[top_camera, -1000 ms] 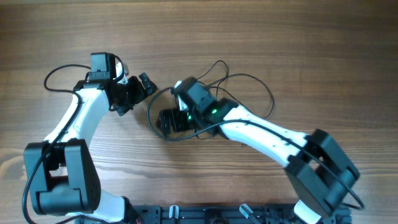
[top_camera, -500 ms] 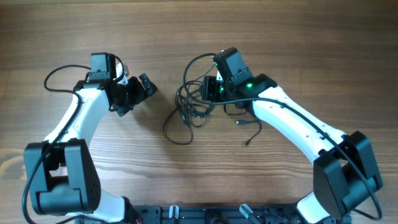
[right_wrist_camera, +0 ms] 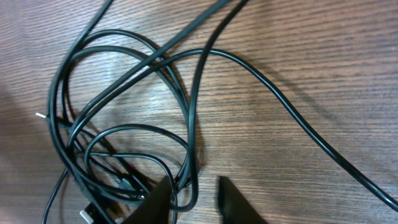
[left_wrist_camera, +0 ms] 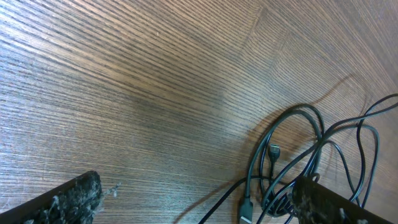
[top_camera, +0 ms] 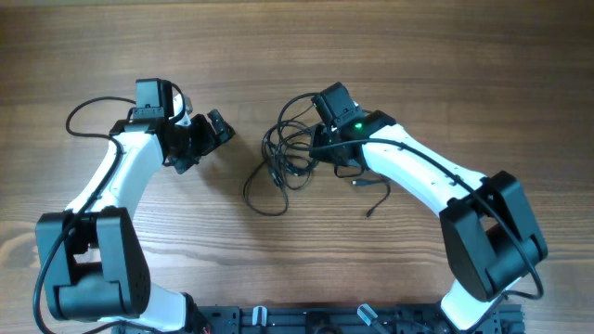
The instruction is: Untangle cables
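Cables — tangled loose on table

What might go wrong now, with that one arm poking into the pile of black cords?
1. The right fingers straddle a loop where several cables cross. They may catch more than one strand, and a pull would then likely tighten the knot.
2. The left fingers stand open, apart from the cables. Nothing pins the bundle, so it may simply drag across the table instead of loosening.
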`<state>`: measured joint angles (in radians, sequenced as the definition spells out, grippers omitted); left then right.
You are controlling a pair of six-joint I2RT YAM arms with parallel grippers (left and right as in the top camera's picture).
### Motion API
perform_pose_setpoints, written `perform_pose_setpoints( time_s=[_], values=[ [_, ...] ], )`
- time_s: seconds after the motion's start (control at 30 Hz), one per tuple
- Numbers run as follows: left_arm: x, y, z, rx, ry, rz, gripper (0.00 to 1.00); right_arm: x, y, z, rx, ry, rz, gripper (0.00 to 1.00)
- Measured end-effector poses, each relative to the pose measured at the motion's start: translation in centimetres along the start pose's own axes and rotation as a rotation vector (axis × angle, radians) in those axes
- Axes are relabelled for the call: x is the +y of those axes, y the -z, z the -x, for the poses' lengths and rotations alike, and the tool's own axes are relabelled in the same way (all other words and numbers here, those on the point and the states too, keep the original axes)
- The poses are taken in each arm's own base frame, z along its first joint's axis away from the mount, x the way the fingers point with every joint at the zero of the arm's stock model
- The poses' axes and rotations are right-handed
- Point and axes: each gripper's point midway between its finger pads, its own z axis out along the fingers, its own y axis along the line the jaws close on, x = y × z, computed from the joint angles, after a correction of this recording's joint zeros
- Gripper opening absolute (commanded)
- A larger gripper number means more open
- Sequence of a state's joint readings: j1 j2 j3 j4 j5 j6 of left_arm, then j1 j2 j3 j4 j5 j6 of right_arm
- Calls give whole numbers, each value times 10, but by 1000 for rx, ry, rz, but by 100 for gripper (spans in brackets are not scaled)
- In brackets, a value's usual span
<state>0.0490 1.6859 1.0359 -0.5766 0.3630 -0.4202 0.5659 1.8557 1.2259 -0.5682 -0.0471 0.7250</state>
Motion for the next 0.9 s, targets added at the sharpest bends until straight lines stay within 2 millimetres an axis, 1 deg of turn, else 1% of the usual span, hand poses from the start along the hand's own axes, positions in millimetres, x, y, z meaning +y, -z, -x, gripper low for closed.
perform_pose_setpoints(
  time_s=[0.1,0.2,0.27,0.3,0.33,0.37,0.5,0.6,0.73,0.77,0.83,0.9],
  values=[
    [0,0,0,1,0,-2,100,-2,-4,-1,7,-5,-10,20],
    [-6,0,-3,18,-3,-34,100,-2,-4,-1,6,-5,-10,20],
    [-9,0,-5,29,-4,-55,100,1,-5,3,-13,-4,7,20],
    [-10,0,-5,31,-4,-59,100,2,-6,4,-21,-4,14,15],
    [-11,0,-6,34,-4,-64,100,2,-9,4,-27,-3,19,6],
    [-12,1,-6,36,-4,-68,100,0,-11,1,-24,-7,17,4],
    [-18,1,-11,60,-4,-108,100,-1,-12,0,-23,-7,16,4],
    [-28,3,-16,92,-6,-167,100,-1,-12,0,-23,-3,16,4],
    [-36,5,-24,131,-16,-215,100,6,-10,-1,6,85,65,4],
    [-36,6,-28,149,-20,-221,100,12,-4,4,3,105,98,4],
    [-37,7,-32,166,-24,-230,100,24,15,20,-40,128,154,4],
    [-42,9,-35,181,-48,-262,100,44,55,45,-135,153,235,4]
  ],
)
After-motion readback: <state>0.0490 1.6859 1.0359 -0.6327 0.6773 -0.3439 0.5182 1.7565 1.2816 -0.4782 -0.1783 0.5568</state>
